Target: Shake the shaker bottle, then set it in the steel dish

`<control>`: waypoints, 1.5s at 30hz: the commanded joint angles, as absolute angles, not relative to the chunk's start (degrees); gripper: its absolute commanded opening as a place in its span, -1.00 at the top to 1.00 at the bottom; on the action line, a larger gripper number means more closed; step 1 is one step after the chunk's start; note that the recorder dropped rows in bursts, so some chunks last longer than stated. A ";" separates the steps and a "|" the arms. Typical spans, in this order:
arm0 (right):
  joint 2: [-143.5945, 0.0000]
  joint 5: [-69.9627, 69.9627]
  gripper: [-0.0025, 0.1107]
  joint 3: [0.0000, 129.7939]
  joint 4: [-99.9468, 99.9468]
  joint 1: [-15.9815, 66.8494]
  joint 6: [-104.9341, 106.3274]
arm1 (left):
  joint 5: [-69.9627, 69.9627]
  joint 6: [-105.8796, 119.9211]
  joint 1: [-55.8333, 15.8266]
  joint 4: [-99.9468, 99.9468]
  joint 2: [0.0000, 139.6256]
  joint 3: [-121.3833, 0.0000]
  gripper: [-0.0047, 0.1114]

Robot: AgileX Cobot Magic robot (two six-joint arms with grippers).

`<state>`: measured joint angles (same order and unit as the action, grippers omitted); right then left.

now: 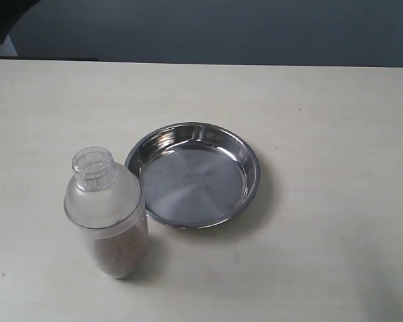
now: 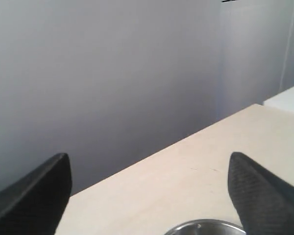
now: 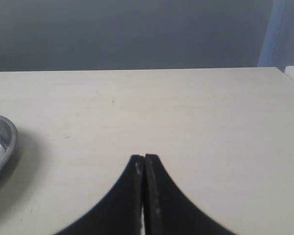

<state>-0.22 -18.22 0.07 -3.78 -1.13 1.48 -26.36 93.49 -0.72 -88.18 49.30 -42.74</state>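
The shaker bottle (image 1: 107, 215) stands upright on the table, clear with a frosted shoulder and brown granules inside, just left of the steel dish (image 1: 193, 174). The two almost touch. The dish is round and shiny with a small stamp at its centre. Neither gripper shows in the exterior view. My left gripper (image 2: 149, 193) is open wide, nothing between its black fingers, and the dish's rim (image 2: 206, 227) peeks in below it. My right gripper (image 3: 144, 159) is shut on nothing above bare table, with the dish's edge (image 3: 2, 147) off to one side. The bottle is hidden from both wrist views.
The pale table (image 1: 336, 255) reaches to a far edge against a dark grey wall (image 1: 208, 30). A dark shape (image 1: 0, 23) sits at the exterior view's top-left corner. A white surface (image 2: 289, 98) lies beyond the table in the left wrist view.
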 commanded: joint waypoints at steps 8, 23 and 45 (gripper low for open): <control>0.00 -17.43 0.97 0.00 -3.71 -1.18 1.49 | -12.44 62.72 -0.66 -62.70 47.54 -41.49 -0.47; 0.00 -17.43 0.97 0.00 -3.71 -1.18 1.49 | 11.68 3.06 -3.05 -12.48 43.69 -31.95 -0.47; 0.00 -17.43 0.97 0.00 -3.71 -1.18 1.49 | 50.17 -15.47 -4.72 2.26 43.81 0.00 -0.47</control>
